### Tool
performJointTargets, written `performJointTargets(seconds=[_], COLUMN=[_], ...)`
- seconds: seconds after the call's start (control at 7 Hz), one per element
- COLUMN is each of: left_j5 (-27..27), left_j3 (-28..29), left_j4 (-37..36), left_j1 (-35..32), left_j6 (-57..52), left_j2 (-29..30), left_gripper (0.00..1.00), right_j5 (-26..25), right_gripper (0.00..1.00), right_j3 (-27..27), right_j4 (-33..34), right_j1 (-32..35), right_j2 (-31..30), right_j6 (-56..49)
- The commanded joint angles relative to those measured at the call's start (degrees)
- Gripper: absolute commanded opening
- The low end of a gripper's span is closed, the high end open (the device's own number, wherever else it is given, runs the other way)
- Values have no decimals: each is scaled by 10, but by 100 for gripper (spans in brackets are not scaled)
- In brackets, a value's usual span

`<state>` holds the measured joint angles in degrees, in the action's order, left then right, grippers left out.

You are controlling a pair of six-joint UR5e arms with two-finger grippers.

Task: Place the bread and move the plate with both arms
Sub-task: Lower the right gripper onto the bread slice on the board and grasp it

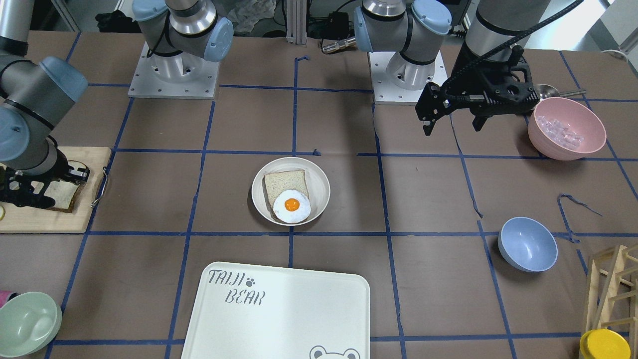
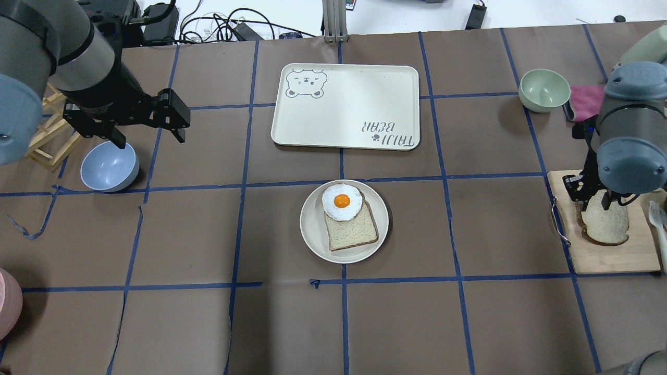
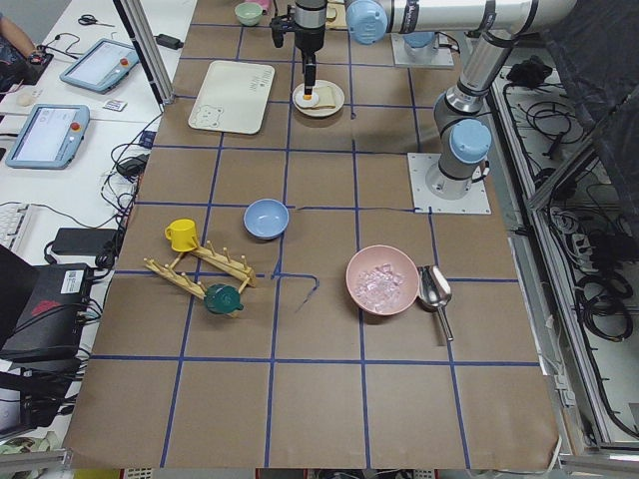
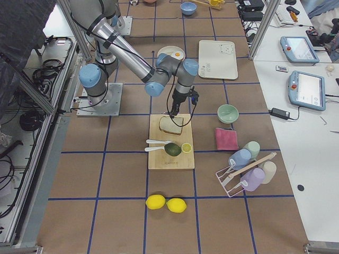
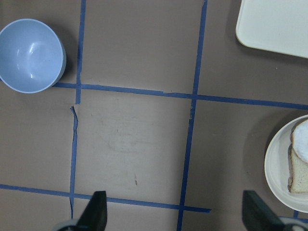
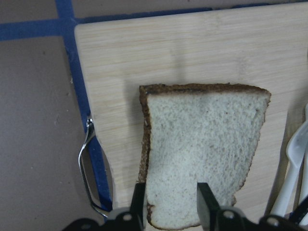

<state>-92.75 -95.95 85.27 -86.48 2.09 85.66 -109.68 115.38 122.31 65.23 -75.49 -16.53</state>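
The bread [image 6: 207, 144], with its dark brown crust, lies flat on a wooden cutting board [image 6: 192, 43] at the robot's right end of the table; it also shows from overhead [image 2: 607, 226]. My right gripper [image 6: 173, 192] hangs over the slice's end with its jaws partly apart: one fingertip is at the crust edge, the other over the crumb. The plate [image 2: 312, 229] stands mid-table and holds a squarer pale slice with a fried egg [image 2: 342, 201] on it. My left gripper [image 2: 151, 138] is open and empty, high above the table next to a blue bowl [image 2: 109, 166].
The white TAIJI BEAR tray [image 2: 346, 107] lies beyond the plate. A green bowl [image 2: 544, 89] and a pink cloth [image 2: 586, 99] are beyond the cutting board. White utensils [image 6: 293, 144] lie beside the bread. A pink bowl of ice [image 1: 566, 128] and a wooden rack [image 1: 610, 289] are on my left side.
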Motion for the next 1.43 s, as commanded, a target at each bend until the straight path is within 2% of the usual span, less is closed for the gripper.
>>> performJointTargets(seconds=[0.0, 0.29, 0.86, 1.0, 1.14, 1.29], left_j5=[0, -1, -1, -1, -1, -1], left_j3=[0, -1, -2, -1, -1, -2], left_j4=[0, 0, 1, 0, 0, 0], left_j1=[0, 0, 0, 0, 0, 0], left_j6=[-1, -1, 0, 0, 0, 0], left_j2=[0, 0, 0, 0, -1, 0], left_gripper=[100, 100, 100, 100, 100, 100], right_j5=[0, 3, 2, 1, -1, -5], right_gripper=[46, 47, 33, 20, 0, 0], right_j3=[5, 11, 19, 22, 23, 22], right_j4=[11, 9, 9, 14, 13, 13], right_j1=[-3, -3, -3, -3, -3, -3], right_j2=[10, 13, 24, 22, 22, 22], right_j6=[24, 48, 41, 38, 32, 24])
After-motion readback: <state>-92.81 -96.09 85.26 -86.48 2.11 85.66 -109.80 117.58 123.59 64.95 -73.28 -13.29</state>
